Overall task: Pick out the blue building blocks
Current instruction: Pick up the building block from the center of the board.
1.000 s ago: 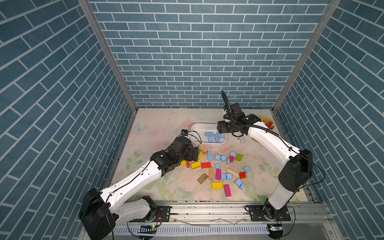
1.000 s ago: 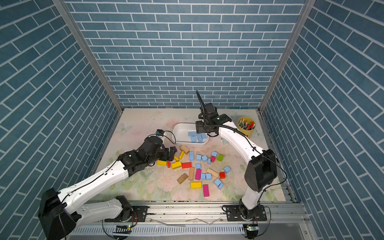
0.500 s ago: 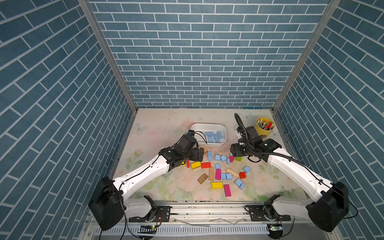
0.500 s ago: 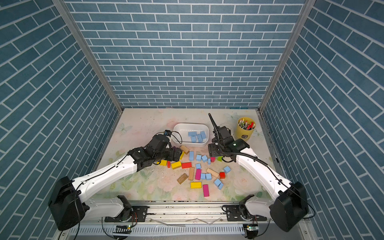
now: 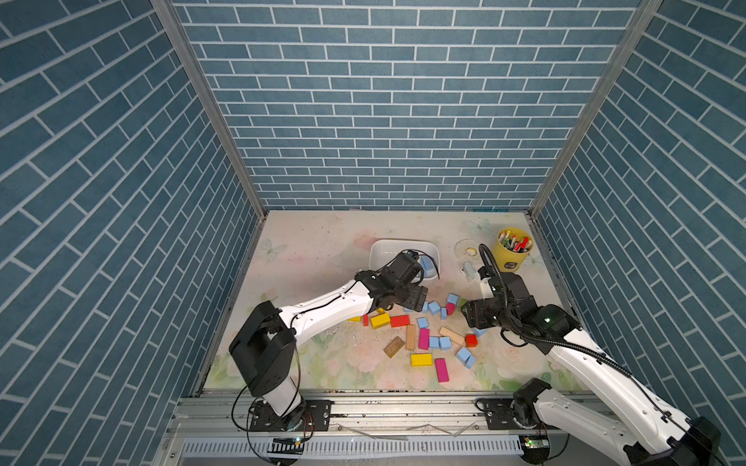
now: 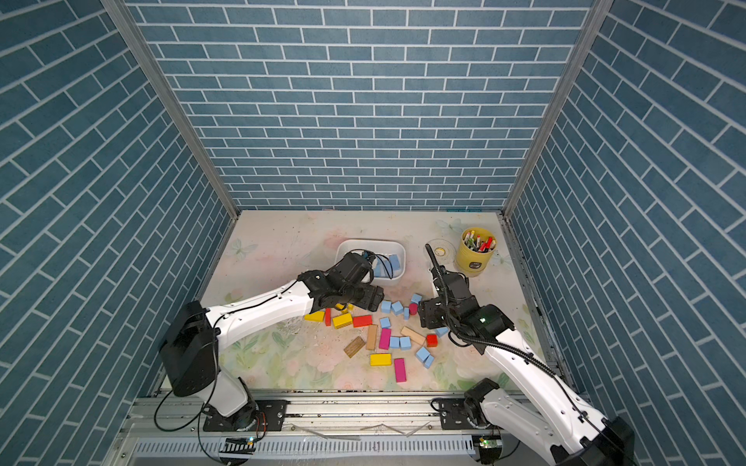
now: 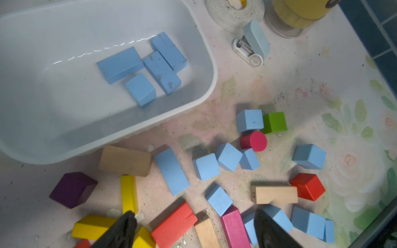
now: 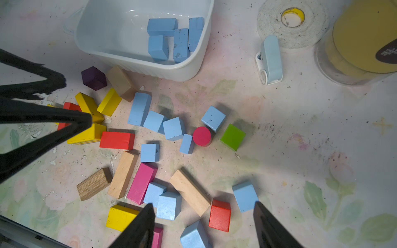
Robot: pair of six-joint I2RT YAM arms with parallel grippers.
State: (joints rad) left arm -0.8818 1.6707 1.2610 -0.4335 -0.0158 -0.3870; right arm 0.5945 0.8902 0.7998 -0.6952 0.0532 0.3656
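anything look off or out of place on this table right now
Nothing is spilled or broken. The odd one out is a pale blue stapler beside the tape roll: near the colour of the blue building blocks, but not one. The mat is also worn, its print flaking into white chips by the yellow blocks.

The left arm (image 5: 323, 310) reaches forward from its base, its wrist bent down just in front of the white tub (image 5: 383, 252). The left gripper (image 7: 193, 213) points downward, fingers spread apart and gripping nothing. The right arm (image 5: 585, 355) stretches in toward the tub's right front. The right gripper (image 8: 203, 205) also points down, fingers wide apart and empty.
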